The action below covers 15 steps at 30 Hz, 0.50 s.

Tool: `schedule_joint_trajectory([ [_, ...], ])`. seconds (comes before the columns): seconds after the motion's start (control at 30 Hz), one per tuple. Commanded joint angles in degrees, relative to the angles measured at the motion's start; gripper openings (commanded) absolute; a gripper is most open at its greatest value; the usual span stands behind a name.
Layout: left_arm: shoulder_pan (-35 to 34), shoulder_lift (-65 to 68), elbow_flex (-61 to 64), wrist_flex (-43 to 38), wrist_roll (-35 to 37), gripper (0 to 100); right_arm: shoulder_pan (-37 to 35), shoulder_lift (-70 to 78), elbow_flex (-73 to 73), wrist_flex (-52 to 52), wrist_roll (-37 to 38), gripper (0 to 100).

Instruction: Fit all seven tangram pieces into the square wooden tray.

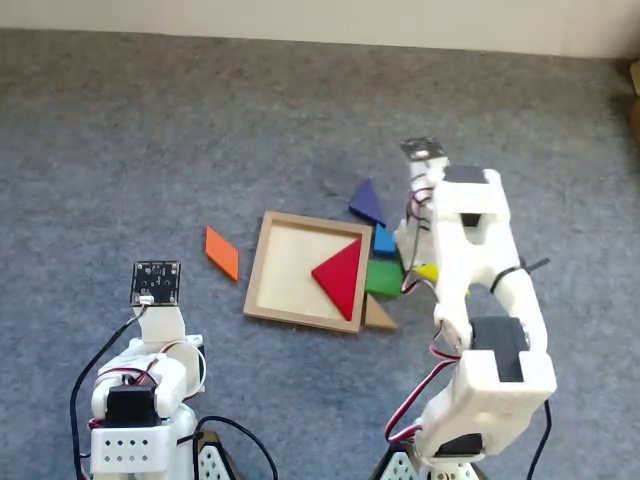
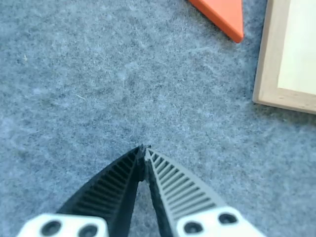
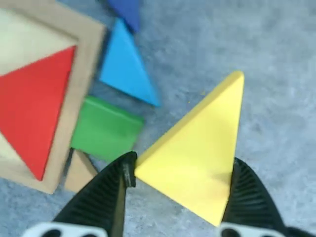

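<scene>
The square wooden tray [image 1: 268, 262] lies mid-carpet with a large red triangle [image 1: 342, 278] in its right part. My right gripper [image 3: 182, 168] is shut on the yellow triangle [image 3: 197, 153], one finger on each side, just right of the tray; I cannot tell if it is off the carpet. Beside it lie a green square [image 3: 106, 129], a light blue triangle [image 3: 126, 69], a dark blue triangle [image 1: 368, 202] and a tan triangle [image 1: 378, 316]. An orange parallelogram [image 1: 222, 252] lies left of the tray. My left gripper [image 2: 144, 150] is shut and empty, near the tray's corner [image 2: 269, 74].
The grey carpet [image 1: 150, 140] is open at the far side and to the left of the orange piece. The right arm's body [image 1: 470, 240] hangs over the pieces to the right of the tray. The left arm [image 1: 150, 370] sits folded at the near left.
</scene>
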<state>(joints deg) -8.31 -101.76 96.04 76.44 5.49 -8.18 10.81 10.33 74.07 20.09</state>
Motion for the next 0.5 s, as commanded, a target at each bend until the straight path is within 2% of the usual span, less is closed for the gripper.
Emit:
schedule_joint_trajectory([
  [0.0, -0.7, -2.9, 1.1, 0.1, -0.4, 1, -4.4, -4.1, -3.3, -0.1, 3.9, 17.4],
  [0.47, -0.7, -2.9, 1.1, 0.1, -0.4, 1, -17.0, -3.8, -8.4, -2.3, 18.5, 17.4],
])
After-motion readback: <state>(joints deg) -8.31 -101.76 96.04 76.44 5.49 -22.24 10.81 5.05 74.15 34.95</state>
